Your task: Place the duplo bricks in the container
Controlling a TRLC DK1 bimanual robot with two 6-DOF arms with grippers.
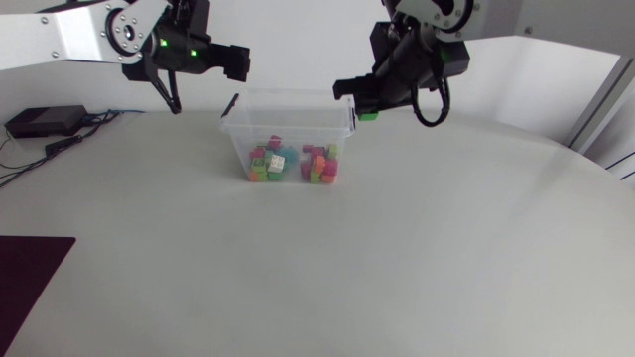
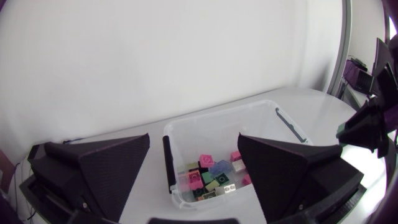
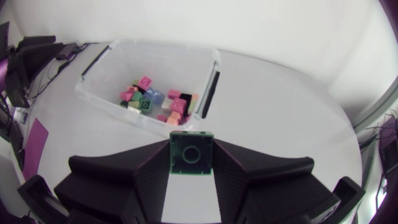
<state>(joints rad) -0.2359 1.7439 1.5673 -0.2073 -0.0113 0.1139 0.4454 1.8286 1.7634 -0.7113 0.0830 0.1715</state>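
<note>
A clear plastic container is seen standing on the white counter. A loose heap of pink, green, blue and white duplo bricks is piled on its floor.

The left pincer is poised above the container's left end. Its fingers are spread wide and nothing is gripped between them. From the left wrist camera, the container is seen below the gap between them.

The right pincer is raised just beside the container's right end. A single green brick is clamped between its fingertips from both sides, and the container is seen ahead of it.

A black box with cables is set well to the container's left, and a dark mat is laid nearer the counter's front, also left of the container.
</note>
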